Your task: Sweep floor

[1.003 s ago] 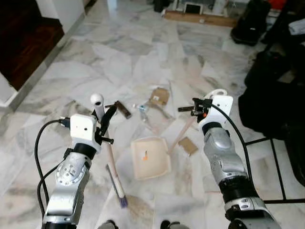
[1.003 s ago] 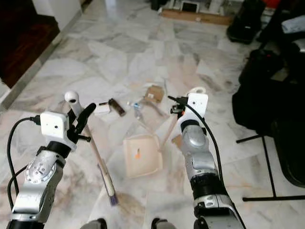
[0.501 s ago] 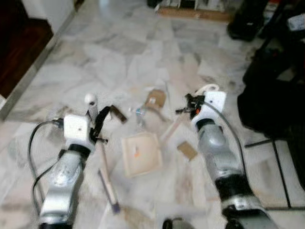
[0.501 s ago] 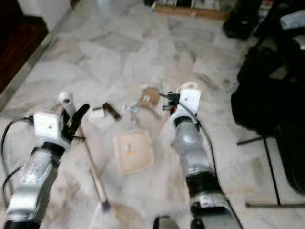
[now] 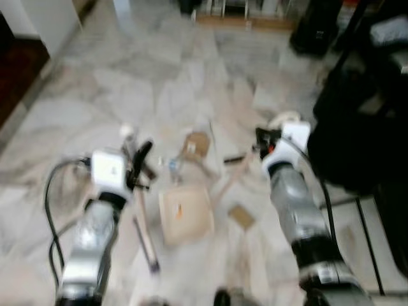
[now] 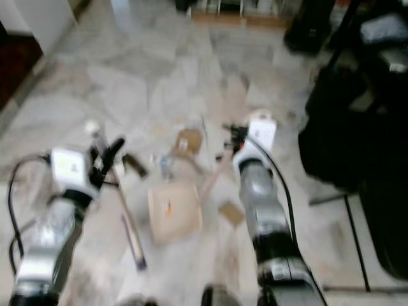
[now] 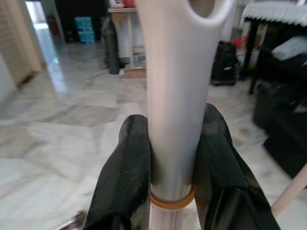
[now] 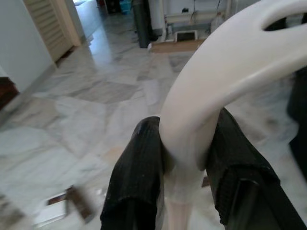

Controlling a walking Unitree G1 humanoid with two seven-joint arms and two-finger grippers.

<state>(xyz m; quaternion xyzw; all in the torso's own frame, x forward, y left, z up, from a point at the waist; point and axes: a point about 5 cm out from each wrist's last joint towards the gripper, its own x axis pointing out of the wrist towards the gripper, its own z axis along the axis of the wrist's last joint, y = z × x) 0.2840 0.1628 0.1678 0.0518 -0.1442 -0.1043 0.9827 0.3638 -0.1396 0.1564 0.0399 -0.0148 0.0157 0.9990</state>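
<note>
Fingers (image 7: 129,172) pinch the broom handle (image 7: 175,96); right fingers (image 8: 144,177) pinch the dustpan handle (image 8: 216,81).

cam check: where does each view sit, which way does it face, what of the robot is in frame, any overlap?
Left eye: head, forward and down at marble floor; both arms, left claw on broom, dustpan, scraps.
Right eye: same head, same scene slightly offset; right claw on dustpan handle.
Left wrist: along its fingers, shut on broom handle; room beyond.
Right wrist: along its fingers, shut on the curved dustpan handle top.
Shared: eyes duplicate; each wrist shows its eye-view grip close up.
</note>
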